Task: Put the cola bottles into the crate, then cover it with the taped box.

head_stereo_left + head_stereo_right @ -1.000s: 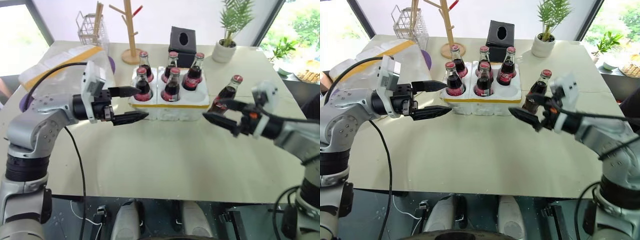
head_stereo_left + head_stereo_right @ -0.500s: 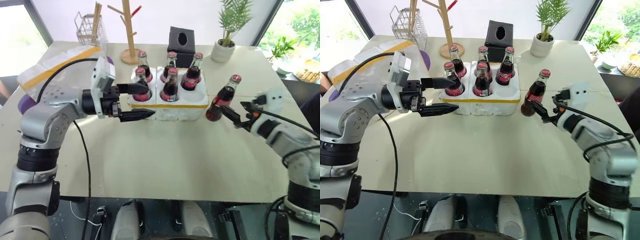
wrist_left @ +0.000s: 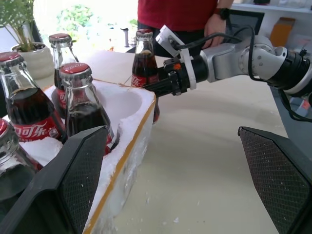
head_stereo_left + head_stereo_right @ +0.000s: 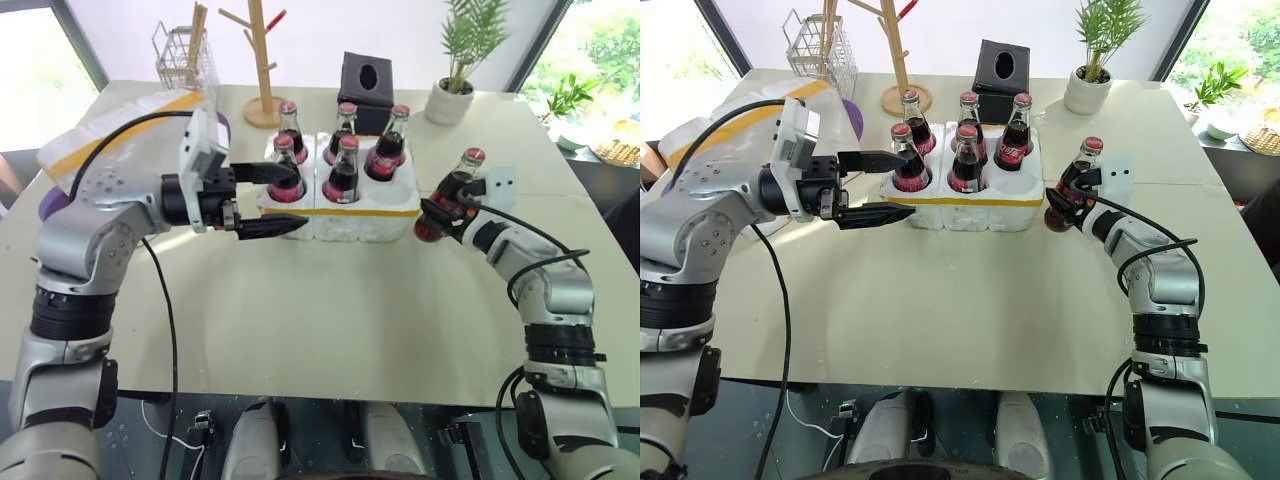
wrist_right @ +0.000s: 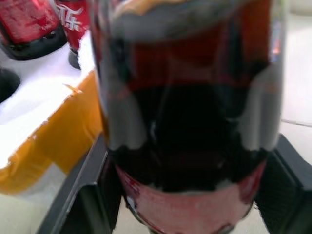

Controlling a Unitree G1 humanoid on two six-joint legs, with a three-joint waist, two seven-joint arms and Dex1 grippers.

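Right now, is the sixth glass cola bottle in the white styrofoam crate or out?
Out: the bottle stands on the table beside the crate.

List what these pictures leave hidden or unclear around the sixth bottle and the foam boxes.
- Sixth bottle: the right gripper covers its lower body in the head views; whether it stands on the table is unclear.
- Crate: its empty well's bottom is hidden behind the rim.
- Taped box: partly hidden by the left arm.
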